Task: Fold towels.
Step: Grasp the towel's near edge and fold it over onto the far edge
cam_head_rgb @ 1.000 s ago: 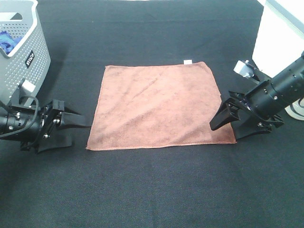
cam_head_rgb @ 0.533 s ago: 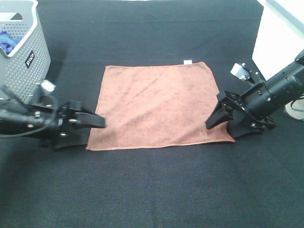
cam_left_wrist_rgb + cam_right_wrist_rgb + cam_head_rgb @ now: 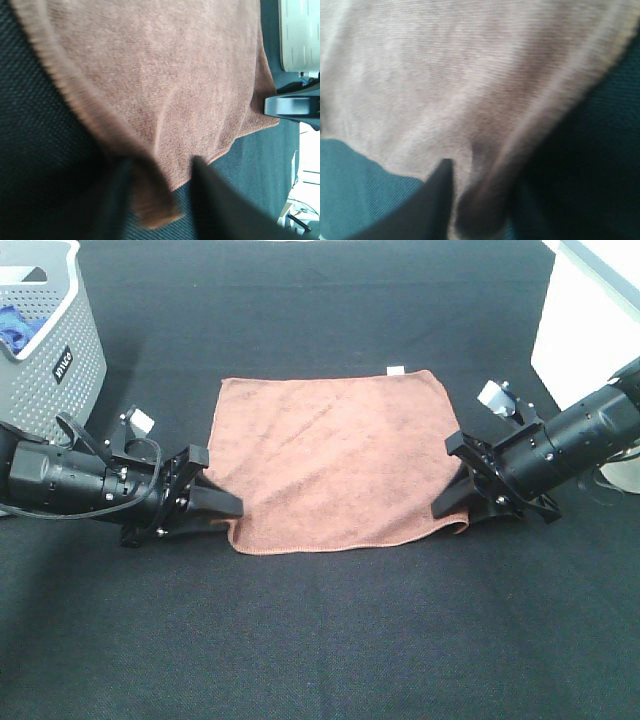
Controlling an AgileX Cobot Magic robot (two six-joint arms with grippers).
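Observation:
The reddish-brown towel (image 3: 335,455) lies flat on the black table, with its white tag (image 3: 396,369) at the far right corner. My left gripper (image 3: 232,512) lies low at the near left corner. In the left wrist view its open fingers (image 3: 120,200) straddle that corner (image 3: 155,205). My right gripper (image 3: 452,515) lies low at the near right corner, which is rucked up. In the right wrist view one finger (image 3: 437,200) lies beside a raised fold of towel (image 3: 485,200). The jaws look open.
A grey perforated basket (image 3: 55,360) stands at the far left with a blue cloth (image 3: 12,328) inside. A white box-like object (image 3: 590,310) stands at the far right. Black cloth covers the table (image 3: 330,640).
Both grippers have moved inward along the near edge. They have pushed the towel's near corners toward the middle, so the near edge is shorter and rucked at both ends.

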